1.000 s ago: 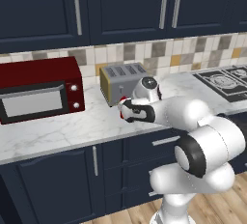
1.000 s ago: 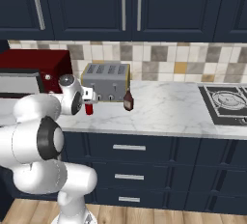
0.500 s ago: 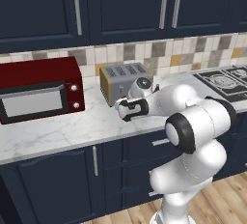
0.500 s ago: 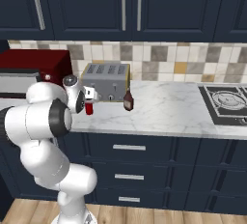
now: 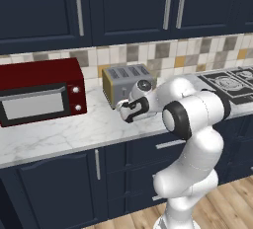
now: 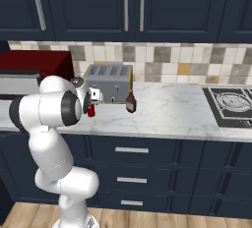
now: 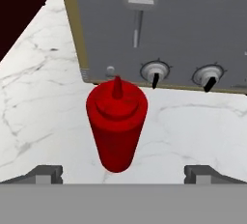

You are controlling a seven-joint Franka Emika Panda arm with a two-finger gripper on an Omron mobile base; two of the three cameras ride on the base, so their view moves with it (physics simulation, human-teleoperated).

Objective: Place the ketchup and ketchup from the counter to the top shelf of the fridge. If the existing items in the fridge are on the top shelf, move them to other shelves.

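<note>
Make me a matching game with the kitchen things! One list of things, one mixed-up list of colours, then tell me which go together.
Things:
1. slim ketchup bottle
2. squat ketchup bottle
3. toaster
4. microwave

Colours:
A. grey with a yellowish side
B. dark red box with a grey window
C. bright red with a pointy nozzle
D. dark maroon

Pairs: 1-C, 2-D, 3-A, 4-B
</note>
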